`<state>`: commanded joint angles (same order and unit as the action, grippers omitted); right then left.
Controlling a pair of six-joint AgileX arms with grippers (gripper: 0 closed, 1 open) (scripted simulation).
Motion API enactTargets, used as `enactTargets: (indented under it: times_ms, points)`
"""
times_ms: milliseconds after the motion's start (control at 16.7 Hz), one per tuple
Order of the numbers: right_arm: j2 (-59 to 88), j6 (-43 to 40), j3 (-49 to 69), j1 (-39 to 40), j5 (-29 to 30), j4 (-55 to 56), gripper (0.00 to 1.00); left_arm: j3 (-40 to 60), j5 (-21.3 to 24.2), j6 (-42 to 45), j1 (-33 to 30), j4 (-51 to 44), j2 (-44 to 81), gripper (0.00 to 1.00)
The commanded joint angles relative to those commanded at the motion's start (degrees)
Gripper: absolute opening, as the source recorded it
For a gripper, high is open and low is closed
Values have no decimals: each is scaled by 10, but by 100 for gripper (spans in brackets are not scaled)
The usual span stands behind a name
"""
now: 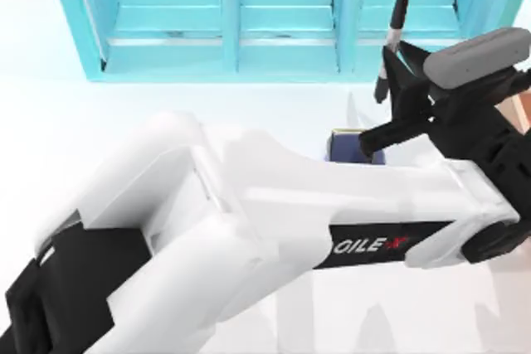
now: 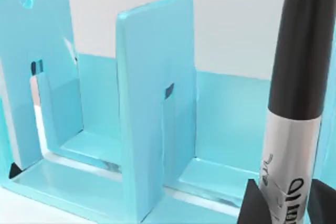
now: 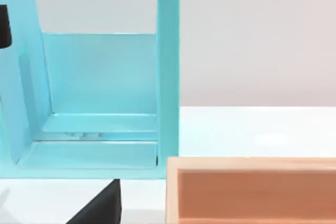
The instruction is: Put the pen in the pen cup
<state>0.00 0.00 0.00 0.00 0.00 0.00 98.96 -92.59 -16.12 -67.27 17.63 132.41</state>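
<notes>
Top view: left gripper (image 1: pixel 387 89) holds the pen (image 1: pixel 392 39) near-upright, black cap up.

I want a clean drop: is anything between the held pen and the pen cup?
Nothing visible. The left gripper holds the pen upright above the table, and the pen cup sits just below, partly hidden by the arm.

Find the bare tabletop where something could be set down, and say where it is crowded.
Free: the white table in front of the turquoise divider rack, at its left. Crowded: the right, where the left pincer holds the grey-silver black-capped pen above the periwinkle-blue square cup, beside the tan wooden box.
</notes>
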Motion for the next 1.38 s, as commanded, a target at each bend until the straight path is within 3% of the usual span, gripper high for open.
enactTargets:
  times_ms: [240, 1020, 1380]
  points:
    - [0, 0, 0, 0, 0, 0, 100, -1, -1, -1, 1, -5, -4, 0]
    - [0, 0, 0, 0, 0, 0, 100, -1, -1, -1, 1, -5, -4, 98]
    - [0, 0, 0, 0, 0, 0, 100, -1, -1, -1, 1, -5, -4, 100]
